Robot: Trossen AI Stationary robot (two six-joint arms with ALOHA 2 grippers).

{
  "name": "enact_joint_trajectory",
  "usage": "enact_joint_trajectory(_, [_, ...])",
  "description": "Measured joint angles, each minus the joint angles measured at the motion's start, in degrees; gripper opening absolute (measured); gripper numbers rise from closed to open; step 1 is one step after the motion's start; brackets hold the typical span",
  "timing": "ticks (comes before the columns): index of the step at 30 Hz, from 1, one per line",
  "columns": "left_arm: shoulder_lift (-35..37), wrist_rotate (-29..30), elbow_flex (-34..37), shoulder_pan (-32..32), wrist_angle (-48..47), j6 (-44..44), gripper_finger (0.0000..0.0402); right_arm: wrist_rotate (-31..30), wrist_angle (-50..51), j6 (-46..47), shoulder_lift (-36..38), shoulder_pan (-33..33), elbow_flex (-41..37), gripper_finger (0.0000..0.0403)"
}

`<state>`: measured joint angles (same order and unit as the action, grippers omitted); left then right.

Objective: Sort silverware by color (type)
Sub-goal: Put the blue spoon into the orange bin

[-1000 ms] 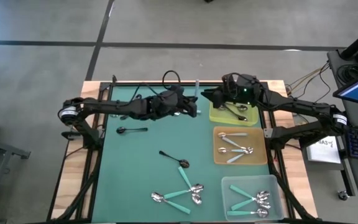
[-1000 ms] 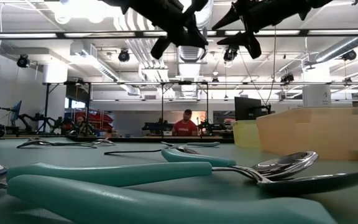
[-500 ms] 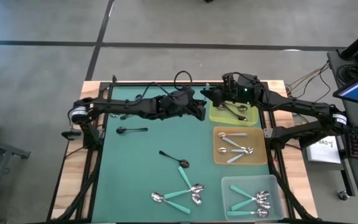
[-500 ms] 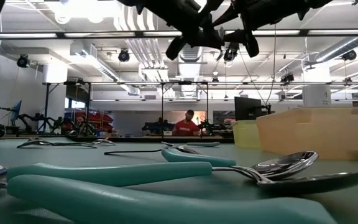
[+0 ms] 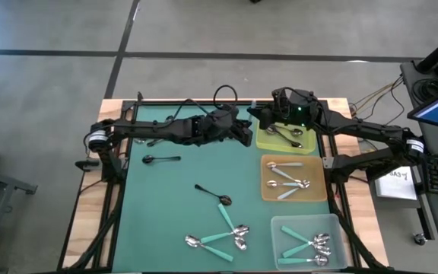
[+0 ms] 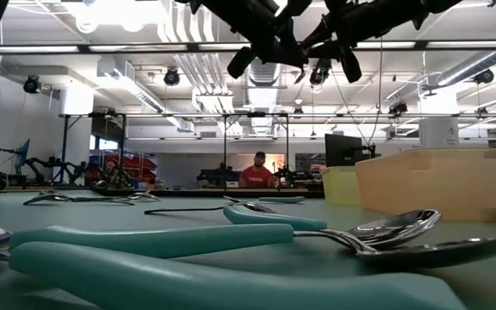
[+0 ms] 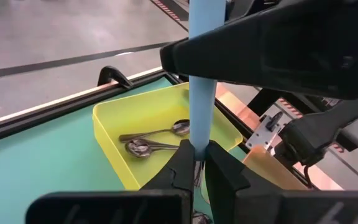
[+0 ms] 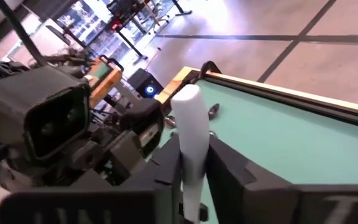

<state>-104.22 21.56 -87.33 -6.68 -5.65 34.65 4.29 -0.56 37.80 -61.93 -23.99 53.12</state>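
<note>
A light blue spoon (image 7: 201, 74) hangs in the air between both grippers, by the left edge of the yellow tray (image 5: 263, 141). My left gripper (image 5: 246, 135) is shut on its lower part. My right gripper (image 5: 254, 116) is shut on the handle higher up. The spoon's bowl is hidden behind my left fingers. Dark spoons (image 5: 284, 134) lie in the yellow tray, light blue ones (image 5: 287, 180) in the orange tray, teal ones (image 5: 310, 245) in the clear tray. My left gripper pinches the lower end of the light blue handle (image 7: 196, 144) between its two fingertips. The handle runs on past the fingertips, away from the wrist. The spoon is lifted clear of the table. My right gripper pinches the handle (image 8: 190, 155) between its two fingers, which lie across it. The handle's rounded free end (image 8: 188, 98) sticks out past the fingertips. One right finger (image 7: 260, 50) shows crossing the handle above my left fingers.
Two black spoons (image 5: 162, 159) (image 5: 213, 195) lie loose on the green mat. Several teal spoons (image 5: 223, 233) lie near the front edge. The three trays stand in a row along the table's right side. A person sits far off in the room (image 6: 253, 172).
My left gripper has carried the light blue spoon toward the table's right edge, up to my right gripper. My right gripper has stayed in place and shut on the spoon's handle.
</note>
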Motion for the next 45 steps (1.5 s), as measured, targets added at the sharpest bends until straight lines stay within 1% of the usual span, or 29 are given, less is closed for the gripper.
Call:
enact_joint_trajectory(2, [0.0,0.0,0.0,0.0,0.0,-0.5,0.0005,0.0,0.2,-1.0,0.0,-0.1,0.0,0.0032])
enact_joint_trajectory(6, [0.0,-0.8,0.0,0.0,0.0,-1.4,0.0022,0.2,0.3,-1.8,0.0,0.0,0.0,0.0031])
enact_joint_trajectory(8, [0.0,-3.0,0.0,-0.1,0.0,-2.6,0.0039,0.3,0.8,-2.7,0.0,0.0,0.0,0.0029])
enact_joint_trajectory(11, [0.0,-4.0,0.0,-0.1,0.0,-4.5,0.0069,0.8,1.9,-3.6,0.0,-0.1,0.1,0.0029])
enact_joint_trajectory(14, [0.3,-5.9,0.0,0.0,-1.0,-6.2,0.0102,3.9,6.1,-4.5,0.7,-1.7,0.3,0.0029])
enact_joint_trajectory(16, [0.7,-9.2,0.0,-0.3,-2.8,-6.3,0.0121,7.5,12.9,-6.1,0.9,-3.2,2.2,0.0029])
enact_joint_trajectory(18, [0.8,-12.1,0.0,-0.5,-5.0,-6.4,0.0136,11.5,24.1,-9.9,1.0,-4.4,4.9,0.0029])
enact_joint_trajectory(19, [0.9,-12.8,0.0,-0.6,-6.4,-6.7,0.0142,12.4,30.3,-11.8,1.1,-4.7,6.1,0.0029])
enact_joint_trajectory(21, [0.9,-13.2,0.0,-0.7,-9.0,-7.4,0.0149,12.7,42.9,-15.4,0.8,-4.7,8.0,0.0029])
enact_joint_trajectory(23, [0.7,-13.2,0.0,-0.8,-11.3,-8.1,0.0152,12.6,53.4,-17.9,0.6,-4.0,8.6,0.0029])
enact_joint_trajectory(25, [0.4,-13.2,0.0,-0.9,-14.1,-8.9,0.0152,12.7,61.1,-19.2,0.7,-2.9,8.6,0.0029])
enact_joint_trajectory(28, [-0.4,-13.3,0.0,-1.4,-17.8,-10.5,0.0153,12.6,69.0,-20.9,0.7,-1.3,7.6,0.0029])
enact_joint_trajectory(31, [-1.4,-13.3,0.0,-2.4,-20.5,-13.3,0.0153,12.2,70.0,-20.9,0.7,0.3,6.1,0.0029])
enact_joint_trajectory(34, [-3.1,-13.9,0.0,-3.4,-22.5,-18.7,0.0153,12.3,70.3,-22.0,0.7,1.4,4.5,0.0031])
enact_joint_trajectory(36, [-4.3,-16.7,0.0,-4.1,-22.5,-23.6,0.0153,12.2,70.2,-22.1,0.7,2.0,3.6,0.0051])
enact_joint_trajectory(38, [-5.6,-20.3,0.0,-4.6,-22.5,-29.0,0.0153,12.2,70.1,-22.1,0.6,2.1,3.0,0.0081])
enact_joint_trajectory(40, [-7.0,-22.4,0.0,-5.1,-23.0,-34.8,0.0153,12.2,70.2,-22.1,0.6,2.1,2.7,0.0110])
enact_joint_trajectory(42, [-8.8,-22.6,0.0,-5.5,-23.6,-39.7,0.0153,12.2,70.1,-22.0,0.6,2.1,2.7,0.0135])
enact_joint_trajectory(45, [-11.2,-22.3,0.0,-6.6,-24.1,-43.1,0.0153,12.2,70.1,-21.9,0.6,2.1,2.7,0.0159])
